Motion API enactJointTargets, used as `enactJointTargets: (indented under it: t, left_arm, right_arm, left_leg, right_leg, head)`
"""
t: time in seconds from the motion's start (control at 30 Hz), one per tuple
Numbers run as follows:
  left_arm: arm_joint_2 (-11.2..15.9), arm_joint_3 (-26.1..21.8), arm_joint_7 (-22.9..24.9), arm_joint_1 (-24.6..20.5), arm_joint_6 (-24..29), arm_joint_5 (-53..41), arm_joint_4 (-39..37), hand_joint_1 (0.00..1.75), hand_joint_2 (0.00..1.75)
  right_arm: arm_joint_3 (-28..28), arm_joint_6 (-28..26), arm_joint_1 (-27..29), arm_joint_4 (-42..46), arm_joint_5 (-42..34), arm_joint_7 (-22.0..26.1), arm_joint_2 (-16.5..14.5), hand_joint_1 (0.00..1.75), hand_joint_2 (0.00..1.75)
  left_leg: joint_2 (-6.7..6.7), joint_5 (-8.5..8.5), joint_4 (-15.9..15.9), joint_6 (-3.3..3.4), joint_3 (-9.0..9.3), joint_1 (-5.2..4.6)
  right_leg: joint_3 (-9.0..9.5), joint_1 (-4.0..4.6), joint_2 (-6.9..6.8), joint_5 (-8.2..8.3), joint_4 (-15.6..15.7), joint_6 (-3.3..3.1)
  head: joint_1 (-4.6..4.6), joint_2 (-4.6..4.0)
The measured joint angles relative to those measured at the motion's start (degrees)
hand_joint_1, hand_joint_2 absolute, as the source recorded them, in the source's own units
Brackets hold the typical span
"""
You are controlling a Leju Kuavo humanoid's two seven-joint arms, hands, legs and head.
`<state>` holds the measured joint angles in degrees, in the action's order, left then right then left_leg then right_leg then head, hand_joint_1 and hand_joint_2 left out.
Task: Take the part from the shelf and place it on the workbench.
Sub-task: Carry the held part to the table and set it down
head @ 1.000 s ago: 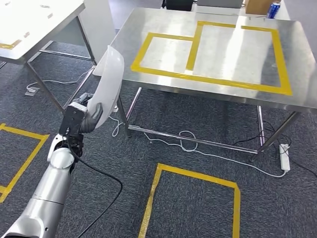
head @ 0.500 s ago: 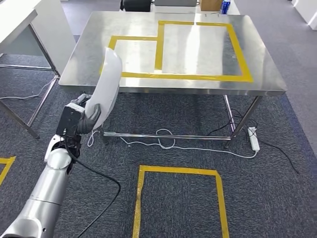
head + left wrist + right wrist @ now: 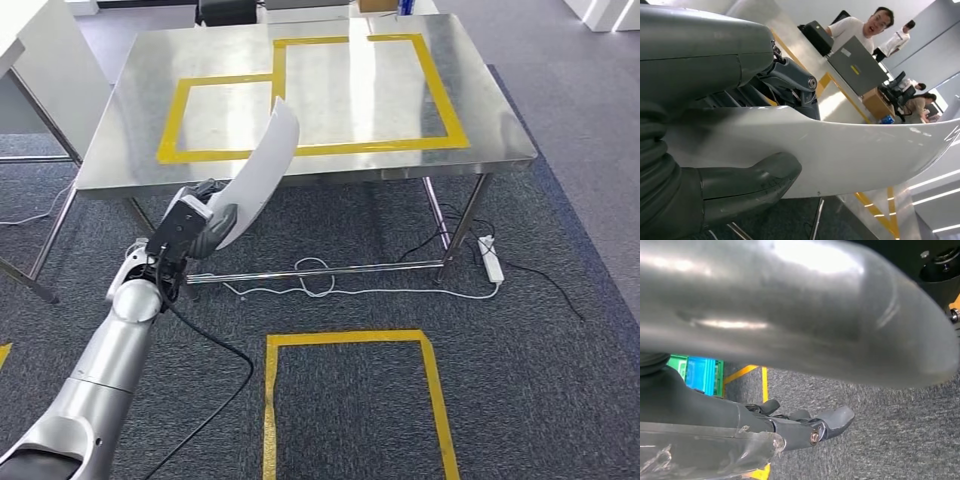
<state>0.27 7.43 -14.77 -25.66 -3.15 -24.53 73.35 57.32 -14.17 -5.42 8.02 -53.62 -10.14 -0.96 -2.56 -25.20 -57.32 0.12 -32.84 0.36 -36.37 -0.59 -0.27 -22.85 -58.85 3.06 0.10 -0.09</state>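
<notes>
Left hand point(image 3: 198, 228) grasping smooth curved white part point(image 3: 262, 170) – tip over bench's point(image 3: 483, 130) near edge, steel top yellow-taped – right hand point(image 3: 806, 427) empty, fingers apart.

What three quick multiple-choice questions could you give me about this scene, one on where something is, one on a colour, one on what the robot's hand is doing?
1. Where is the power strip?
A. on the workbench
B. on the carpet near the workbench's right legs
C. in the robot's hand

2. What colour is the tape that marks the rectangles on the workbench?
A. yellow
B. red
C. blue

3. What is the left hand doing?
A. hanging with nothing in it
B. pressing on the table top
C. holding the white curved part

Answers:
1 B: the power strip lies on the carpet by the right legs of the workbench.
2 A: the tape outlining both rectangles is yellow.
3 C: the left hand grips the lower end of the white curved part, raised in front of the workbench's near edge.
</notes>
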Motion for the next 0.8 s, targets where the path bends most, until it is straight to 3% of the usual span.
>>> enactJointTargets:
  t: [0.17, 0.2, 0.3, 0.43, 0.5, 0.57, 0.6, 0.63, 0.67, 0.73, 0.77, 0.8]
  left_arm:
    - [0.05, 1.15, -0.01, -1.36, 0.20, -0.78, -0.64, 1.75, 1.75]
    - [0.07, 1.21, 0.00, -1.56, 0.24, -0.79, -0.73, 1.75, 1.75]
    - [0.19, 1.27, 0.01, -2.31, 0.27, -0.75, -0.90, 1.75, 1.75]
    - [0.33, 1.42, 0.05, -3.87, 0.19, -0.70, -1.41, 1.75, 1.75]
    - [0.39, 1.49, 0.08, -4.60, 0.18, -0.68, -1.83, 1.75, 1.75]
    - [0.46, 1.61, 0.08, -4.92, 0.15, -0.67, -2.37, 1.75, 1.75]
    - [0.45, 1.70, 0.08, -4.89, 0.12, -0.66, -2.66, 1.75, 1.75]
    - [0.45, 1.80, 0.08, -4.83, 0.08, -0.66, -2.92, 1.75, 1.75]
    - [0.45, 1.88, 0.08, -4.80, 0.05, -0.65, -3.17, 1.75, 1.75]
    - [0.45, 1.95, 0.08, -4.91, 0.05, -0.65, -3.50, 1.75, 1.75]
    - [0.46, 1.97, 0.08, -5.07, 0.05, -0.64, -3.63, 1.75, 1.75]
    - [0.47, 1.99, 0.07, -5.26, 0.05, -0.64, -3.73, 1.75, 1.75]
  right_arm:
    - [0.16, 0.40, -0.05, 0.00, -0.15, -0.13, 0.00, 0.00, 0.00]
    - [0.20, 0.48, -0.07, 0.00, -0.14, -0.14, -0.01, 0.00, 0.00]
    - [0.51, 0.59, -0.10, 0.00, -0.11, -0.25, -0.05, 0.00, 0.00]
    - [0.99, 1.04, -0.18, 0.01, -0.20, -0.30, -0.07, 0.00, 0.00]
    - [1.07, 1.21, -0.24, 0.00, -0.23, -0.29, -0.07, 0.00, 0.00]
    - [1.09, 1.30, -0.18, 0.00, -0.25, -0.28, -0.07, 0.00, 0.00]
    - [1.11, 1.36, -0.10, 0.00, -0.25, -0.27, -0.07, 0.00, 0.00]
    - [1.13, 1.40, 0.00, 0.00, -0.26, -0.25, -0.07, 0.00, 0.00]
    - [1.15, 1.45, 0.09, 0.00, -0.26, -0.20, -0.06, 0.00, 0.00]
    - [1.17, 1.48, 0.23, 0.01, -0.26, -0.13, -0.11, 0.00, 0.00]
    - [1.19, 1.52, 0.23, 0.02, -0.27, -0.07, -0.17, 0.00, 0.00]
    - [1.21, 1.56, 0.19, 0.03, -0.28, -0.03, -0.23, 0.00, 0.00]
  left_leg:
    - [-0.09, 0.28, 0.80, -1.51, 0.24, 0.07]
    - [-0.08, 0.20, 0.76, -1.53, 0.18, 0.05]
    - [-0.08, -0.19, 0.60, -0.78, -0.04, -0.22]
    - [-0.02, 0.01, 2.23, 0.25, 0.94, 0.01]
    - [0.02, -0.21, 2.45, 0.36, 1.73, 0.36]
    - [0.04, -0.61, 2.40, 0.23, 2.15, 0.51]
    - [0.06, -0.87, 2.36, 0.05, 2.43, 0.64]
    - [0.07, -1.20, 2.30, -0.22, 2.81, 0.85]
    - [0.07, -1.62, 2.22, -0.59, 3.33, 1.17]
    - [0.00, -2.70, 2.00, -1.70, 4.61, 1.86]
    - [-0.08, -3.19, 1.91, -2.33, 5.08, 2.05]
    - [-0.17, -3.56, 1.97, -2.91, 5.35, 2.06]
  right_leg:
    - [-0.14, 0.09, 0.05, -0.07, -0.01, -0.62]
    - [-0.15, 0.03, 0.04, -0.02, 0.04, -0.61]
    - [-0.07, -0.35, 0.03, 0.23, 0.36, -0.20]
    - [-0.30, -0.36, 0.02, 1.14, -0.94, 1.01]
    - [-2.52, -0.45, 0.12, -0.92, -4.78, 1.43]
    - [-6.22, -0.62, 0.14, -3.69, -11.43, 1.82]
    - [-7.72, -0.72, 0.13, -4.29, -13.69, 2.05]
    - [-8.36, -0.84, 0.12, -3.85, -14.11, 2.33]
    - [-7.86, -1.03, 0.06, -2.30, -12.31, 2.69]
    - [-4.74, -1.44, -0.23, 1.60, -5.14, 3.68]
    - [-3.41, -1.46, -0.38, 2.14, -2.13, 3.57]
    - [-2.58, -1.39, -0.30, 2.09, -0.54, 2.92]
  head:
    - [0.03, 0.00]
    - [0.04, 0.00]
    - [-0.06, 0.00]
    - [-0.05, -0.01]
    - [0.25, -0.01]
    - [0.50, 0.00]
    - [0.56, 0.00]
    - [0.61, 0.00]
    - [0.63, 0.00]
    - [0.76, 0.00]
    - [1.04, 0.00]
    - [1.19, 0.00]
